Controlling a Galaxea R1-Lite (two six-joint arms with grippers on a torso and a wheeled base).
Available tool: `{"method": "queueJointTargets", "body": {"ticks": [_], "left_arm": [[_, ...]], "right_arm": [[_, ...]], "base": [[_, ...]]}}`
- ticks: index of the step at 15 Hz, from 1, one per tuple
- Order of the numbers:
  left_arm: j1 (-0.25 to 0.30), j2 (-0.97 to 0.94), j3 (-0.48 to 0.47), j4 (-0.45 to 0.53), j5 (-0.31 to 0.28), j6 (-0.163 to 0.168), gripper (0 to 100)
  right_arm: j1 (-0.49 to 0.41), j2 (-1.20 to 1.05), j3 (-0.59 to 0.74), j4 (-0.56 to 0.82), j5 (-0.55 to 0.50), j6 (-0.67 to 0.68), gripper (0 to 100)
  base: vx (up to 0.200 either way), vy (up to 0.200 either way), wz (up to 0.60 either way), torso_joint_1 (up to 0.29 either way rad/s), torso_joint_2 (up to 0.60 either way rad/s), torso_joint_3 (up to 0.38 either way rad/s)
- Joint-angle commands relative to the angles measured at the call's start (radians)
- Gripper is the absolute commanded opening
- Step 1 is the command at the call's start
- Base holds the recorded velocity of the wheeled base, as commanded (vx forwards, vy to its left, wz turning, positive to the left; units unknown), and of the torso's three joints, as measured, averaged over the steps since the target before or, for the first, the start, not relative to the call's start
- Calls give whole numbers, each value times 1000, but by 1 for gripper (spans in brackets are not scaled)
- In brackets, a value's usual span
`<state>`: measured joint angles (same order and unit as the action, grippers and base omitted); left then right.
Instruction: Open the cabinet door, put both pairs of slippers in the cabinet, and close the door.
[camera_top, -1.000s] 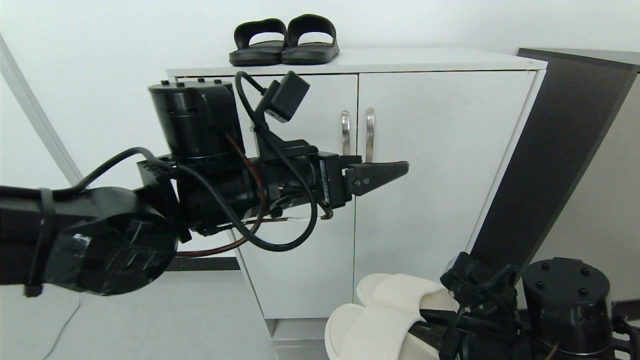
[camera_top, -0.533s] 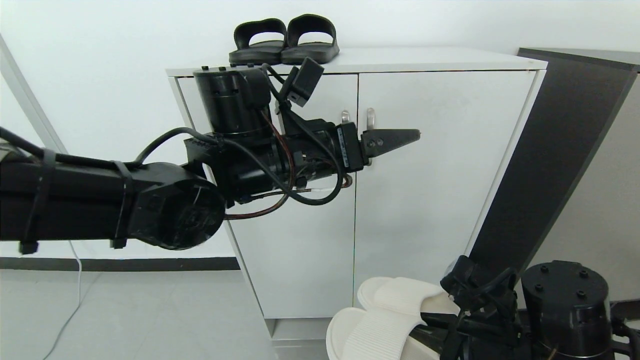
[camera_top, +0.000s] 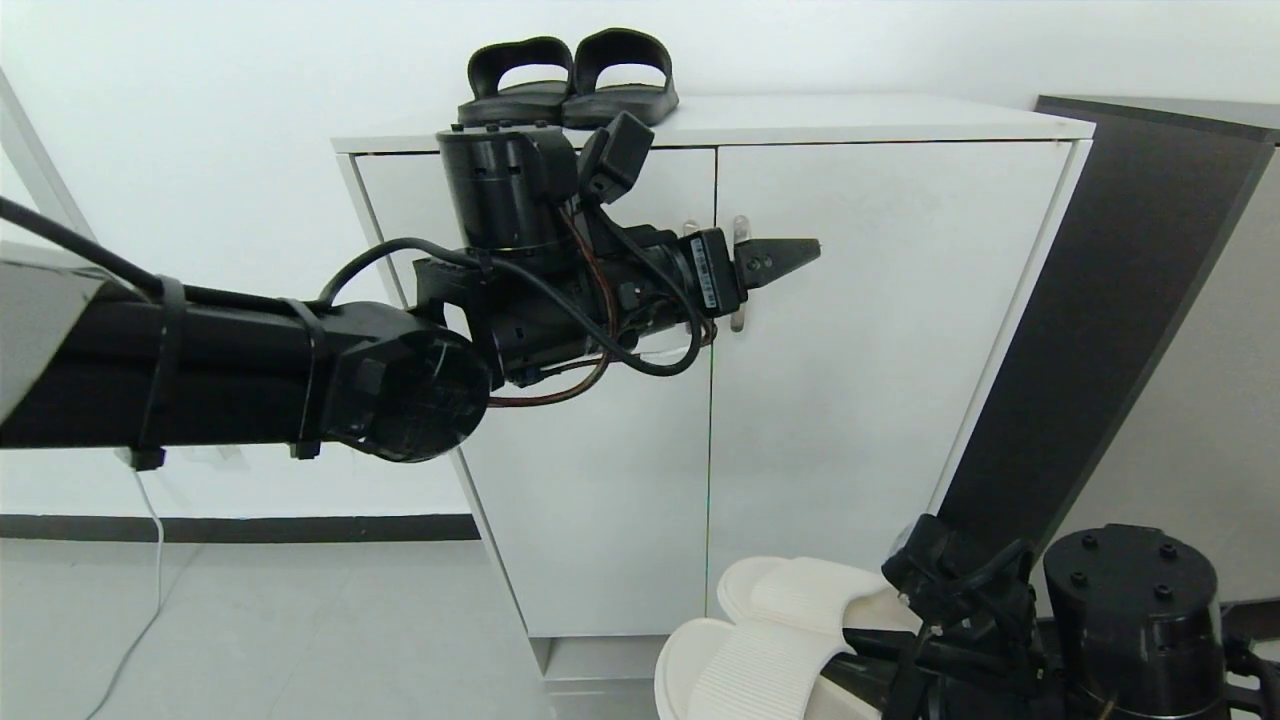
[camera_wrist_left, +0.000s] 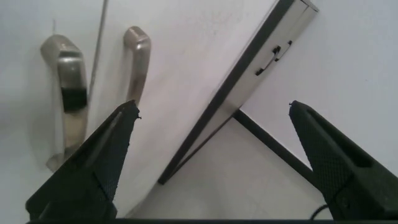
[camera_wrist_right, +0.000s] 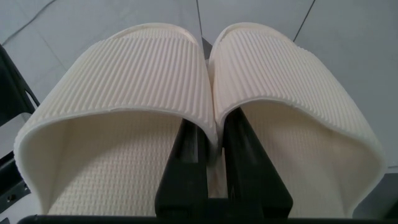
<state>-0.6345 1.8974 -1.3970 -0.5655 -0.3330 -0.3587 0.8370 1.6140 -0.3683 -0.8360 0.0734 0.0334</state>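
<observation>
Here, two upright steel handles are faced by the spread left gripper; two cream ribbed slippers, toes pointing away, are clamped by the right gripper.

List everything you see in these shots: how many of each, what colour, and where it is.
cabinet: one, white, both doors shut, against the wall.
door handles: two, silver, side by side where the doors meet.
black slippers: one pair, black, on top of the cabinet.
white slippers: one pair, cream white, low in front of the cabinet.
panel: one, dark grey, right of the cabinet.
left gripper: one, black, open, in front of the door handles.
right gripper: one, black, shut on the white slippers.
</observation>
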Motion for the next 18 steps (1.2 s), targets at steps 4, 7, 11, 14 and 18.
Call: {"method": "queueJointTargets", "body": {"ticks": [4, 7, 11, 14, 18], "left_arm": [[12, 61, -56, 18, 48, 18, 100], [16, 83, -80, 21, 57, 18, 100], [16, 98, -114, 39, 58, 18, 100], [16, 91, -105, 41, 60, 18, 0], [16, 54, -65, 39, 60, 18, 0]], "right_arm": [[-1, 17, 2, -2, 2, 0, 0], [1, 17, 2, -2, 2, 0, 0], [-1, 17, 2, -2, 2, 0, 0], [1, 15, 5, 0, 2, 0, 0], [1, 12, 17, -9, 28, 2, 0]], "base": [[0, 0, 0, 0, 0, 0], [0, 0, 0, 0, 0, 0], [0, 0, 0, 0, 0, 0], [0, 0, 0, 0, 0, 0], [0, 0, 0, 0, 0, 0]]}}
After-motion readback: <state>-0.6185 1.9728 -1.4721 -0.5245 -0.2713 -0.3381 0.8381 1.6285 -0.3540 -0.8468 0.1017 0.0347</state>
